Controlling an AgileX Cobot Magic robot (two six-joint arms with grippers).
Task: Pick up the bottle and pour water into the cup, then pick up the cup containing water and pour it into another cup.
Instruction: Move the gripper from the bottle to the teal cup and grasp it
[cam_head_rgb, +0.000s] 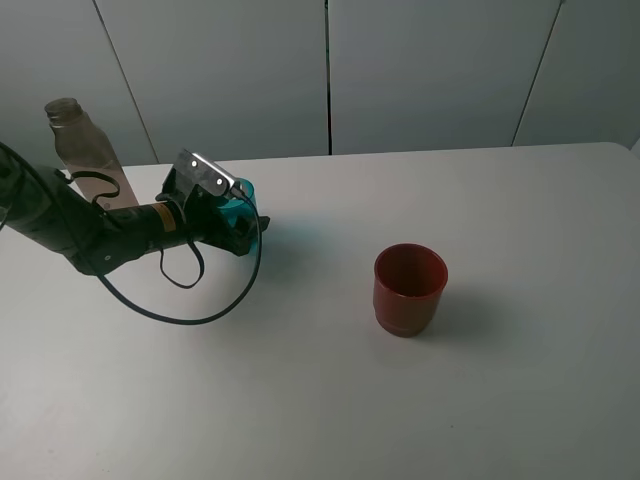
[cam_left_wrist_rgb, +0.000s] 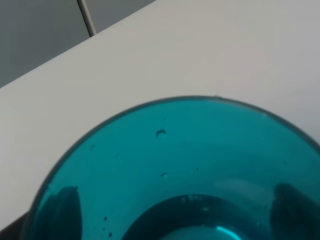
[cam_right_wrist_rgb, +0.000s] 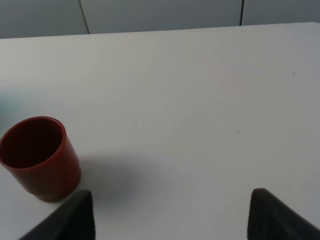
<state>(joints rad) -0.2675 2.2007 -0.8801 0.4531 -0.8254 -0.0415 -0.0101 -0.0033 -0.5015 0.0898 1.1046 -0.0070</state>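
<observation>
Bottle (cam_head_rgb: 75, 140): upright at far left, behind my left arm.
Left gripper (cam_head_rgb: 238, 225): fingers (cam_left_wrist_rgb: 62, 212) flank the cup (cam_head_rgb: 248, 196); whether they press it, I cannot tell.
Red cup (cam_head_rgb: 410, 288): upright, well right of the cup; my pour must travel that way.
Right gripper (cam_right_wrist_rgb: 170, 215): spread, empty, near the red cup.

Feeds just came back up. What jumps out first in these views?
The teal cup fills the left wrist view, with the left hand around it at the left of the high view. Behind that arm stands the tall smoky bottle. The red-brown cup sits alone further right, with the open right hand nearby.
</observation>
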